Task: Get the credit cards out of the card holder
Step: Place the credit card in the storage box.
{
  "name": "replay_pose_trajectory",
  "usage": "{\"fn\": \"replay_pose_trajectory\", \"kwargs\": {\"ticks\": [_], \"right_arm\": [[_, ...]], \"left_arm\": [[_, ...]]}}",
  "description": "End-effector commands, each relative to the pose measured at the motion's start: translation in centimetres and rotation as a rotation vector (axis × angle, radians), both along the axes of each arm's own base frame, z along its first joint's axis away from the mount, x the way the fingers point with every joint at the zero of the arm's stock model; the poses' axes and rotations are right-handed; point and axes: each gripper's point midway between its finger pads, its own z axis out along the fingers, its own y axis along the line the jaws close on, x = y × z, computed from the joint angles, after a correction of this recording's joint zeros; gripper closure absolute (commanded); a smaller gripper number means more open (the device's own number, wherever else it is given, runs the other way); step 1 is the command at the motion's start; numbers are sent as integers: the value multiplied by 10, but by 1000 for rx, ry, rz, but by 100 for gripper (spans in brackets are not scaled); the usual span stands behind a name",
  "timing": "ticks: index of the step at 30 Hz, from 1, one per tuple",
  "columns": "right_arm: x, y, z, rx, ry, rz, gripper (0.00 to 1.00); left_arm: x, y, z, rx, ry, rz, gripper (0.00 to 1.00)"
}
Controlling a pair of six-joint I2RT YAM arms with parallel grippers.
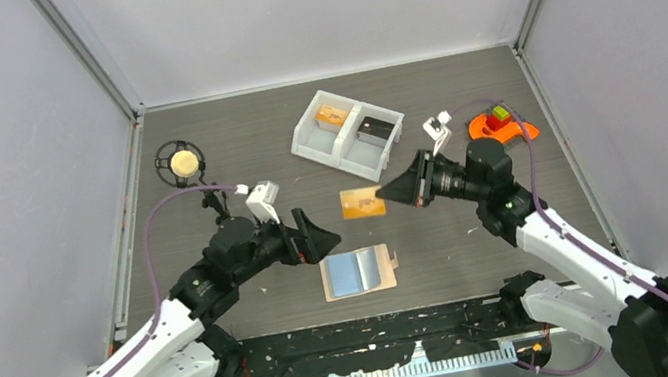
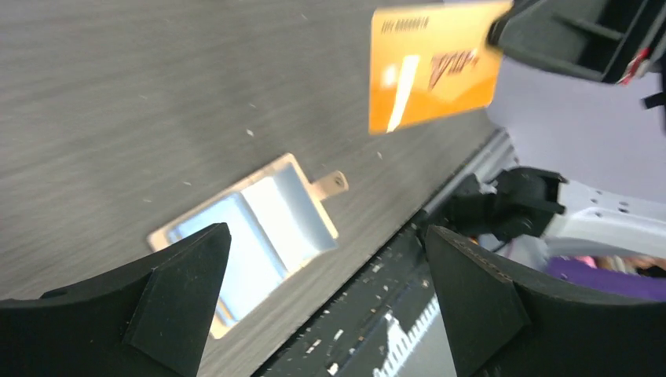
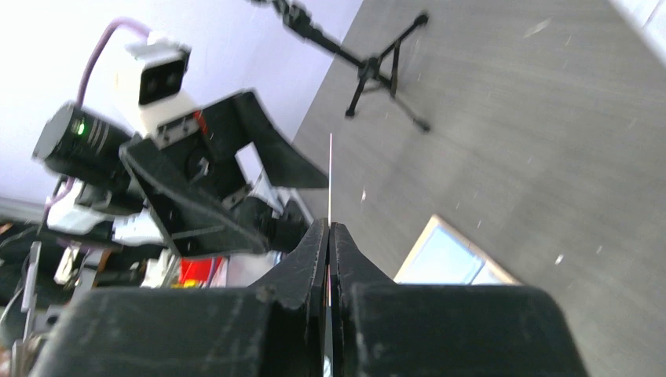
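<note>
The card holder (image 1: 357, 272) lies open flat near the table's front edge, its light blue lining up and its snap tab (image 2: 333, 184) sticking out to the right. My right gripper (image 1: 383, 193) is shut on the edge of an orange credit card (image 1: 363, 202), which it holds in the air above and beyond the holder. That card (image 2: 428, 67) shows face-on in the left wrist view and as a thin edge-on line (image 3: 330, 181) above my right gripper (image 3: 329, 228). My left gripper (image 1: 326, 238) hangs open and empty just left of the holder (image 2: 251, 228).
A white two-compartment bin (image 1: 312, 136) stands behind, with an orange-tan card (image 1: 332, 116) in one half and a dark card (image 1: 373, 129) in the other. An orange object (image 1: 500, 127) sits at the right edge. A small round stand (image 1: 182, 162) is at the back left.
</note>
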Motion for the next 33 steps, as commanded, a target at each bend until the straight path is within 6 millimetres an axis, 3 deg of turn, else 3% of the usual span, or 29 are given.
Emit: {"fn": "replay_pose_trajectory", "kwargs": {"ticks": [1,2,3,4,5,6,7,8,9,10,11,16,19,20,21,22,23,24,33], "right_arm": [[54,-2,37,-43,-69,-142,95],[66,-3,52,-35,-90,-174,95],[79,-1,46,-49,-64,-191,95],[92,-1,62,-40,-86,-224,95],[107,2,52,-58,-56,-241,95],[120,2,68,-48,-80,-270,95],[135,6,55,-71,-44,-285,95],[149,6,69,-69,-58,-318,95],[167,7,51,-105,-10,-344,95],[178,9,64,-96,-31,-359,95],[195,11,47,-123,11,-382,95],[256,19,22,-131,79,-477,95],[284,22,11,-113,108,-529,95],[291,24,-5,-122,133,-536,95],[299,25,-1,-102,132,-552,95],[305,27,-16,-111,155,-559,95],[312,28,-13,-96,152,-575,95],[319,27,-25,-102,165,-595,95],[358,27,-56,-72,226,-695,95]], "left_arm": [[14,54,-7,274,-71,162,0],[15,60,-5,303,-79,175,0],[15,65,-1,327,-89,181,0],[14,69,2,348,-101,178,0],[12,72,4,367,-111,170,0],[11,75,6,384,-121,162,0],[9,79,8,404,-129,159,0],[8,83,10,415,-132,164,0],[7,84,12,407,-128,174,0],[5,83,16,391,-126,170,0],[1,82,20,377,-124,155,0],[-7,95,32,448,-151,125,0],[-11,101,32,474,-155,111,0],[-16,99,32,457,-142,94,0],[-21,97,33,442,-134,71,0],[-26,96,35,430,-129,53,0],[-30,97,36,424,-128,46,0],[-32,99,36,426,-129,46,0],[-34,129,38,420,-261,135,0]]}}
